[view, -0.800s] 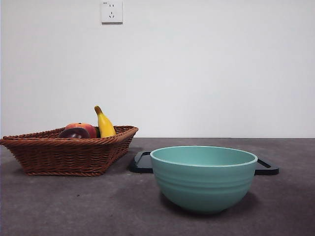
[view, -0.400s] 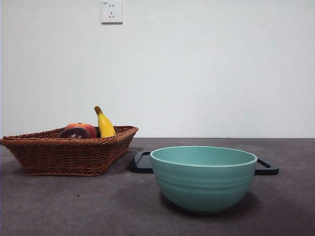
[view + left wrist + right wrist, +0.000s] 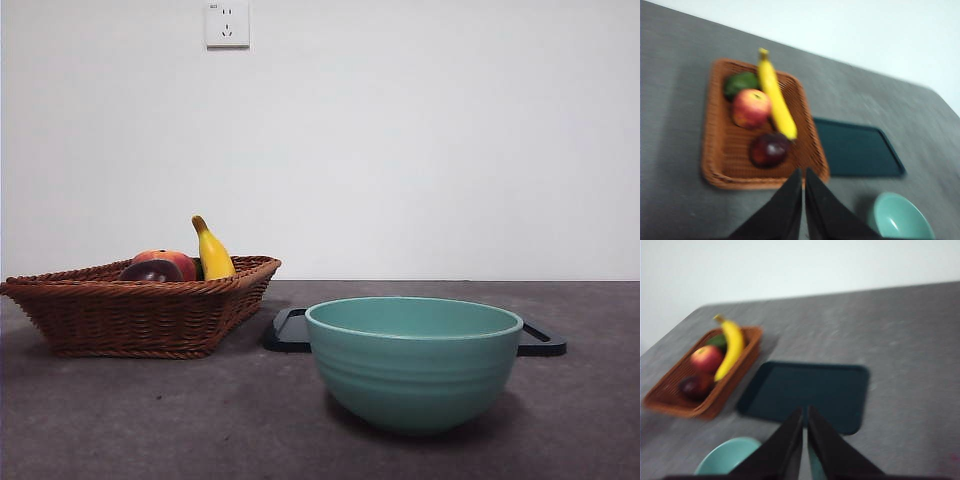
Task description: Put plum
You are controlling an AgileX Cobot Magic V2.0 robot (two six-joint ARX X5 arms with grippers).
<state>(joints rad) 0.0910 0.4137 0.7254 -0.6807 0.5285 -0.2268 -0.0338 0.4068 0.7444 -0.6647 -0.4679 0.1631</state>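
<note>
The dark purple plum (image 3: 768, 150) lies in the brown wicker basket (image 3: 716, 150), near its front edge, beside a yellow banana (image 3: 776, 102) and a red-orange fruit (image 3: 750, 107). In the front view the plum (image 3: 151, 271) just peeks over the basket rim (image 3: 140, 288) at the left. The right wrist view also catches the plum (image 3: 694, 385). My left gripper (image 3: 804, 172) hovers high above the table, short of the basket, jaws shut and empty. My right gripper (image 3: 805, 412) hangs high over the table, short of the tray, jaws shut and empty. Neither arm shows in the front view.
A teal bowl (image 3: 413, 360) stands front and centre on the grey table. Behind it lies a flat dark tray (image 3: 857, 147), to the right of the basket. A green fruit (image 3: 740, 82) sits at the basket's far corner. A white wall backs the table.
</note>
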